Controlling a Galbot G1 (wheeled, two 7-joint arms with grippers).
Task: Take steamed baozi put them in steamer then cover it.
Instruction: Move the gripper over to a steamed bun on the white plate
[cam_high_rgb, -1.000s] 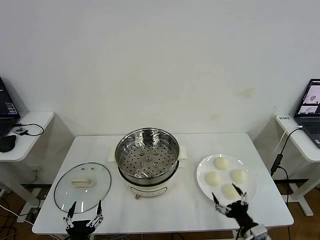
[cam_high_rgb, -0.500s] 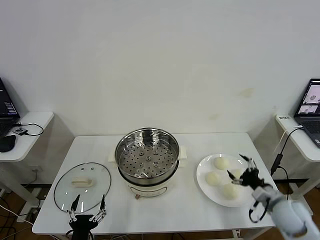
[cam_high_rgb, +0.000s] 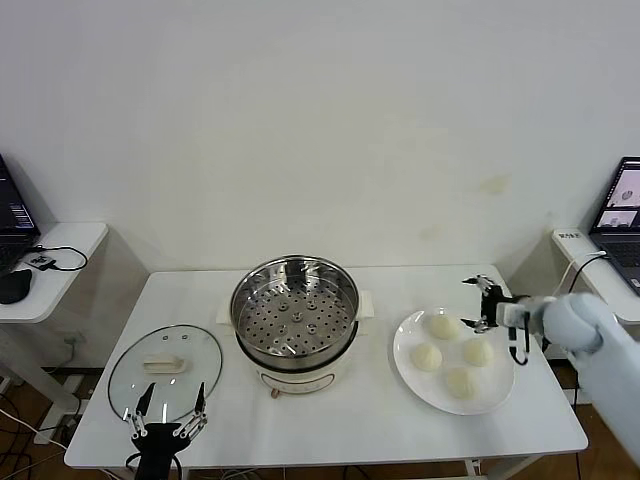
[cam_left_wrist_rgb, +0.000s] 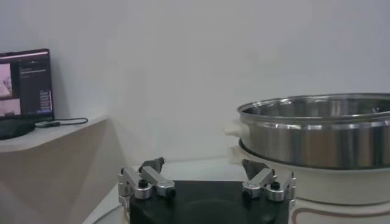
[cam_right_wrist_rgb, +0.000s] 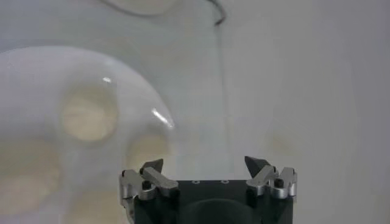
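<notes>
no readable text, labels or numbers

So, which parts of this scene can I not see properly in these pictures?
- Right wrist view: the plate and baozi are blurred; two buns are cut by the frame edge.
- Left wrist view: the steamer is cut by the edge, and its rim hides the inside. The cover is hardly visible.
- Head view: the left gripper sits at the bottom edge, its arm out of frame. The cooker base controls are too small to read.
</notes>
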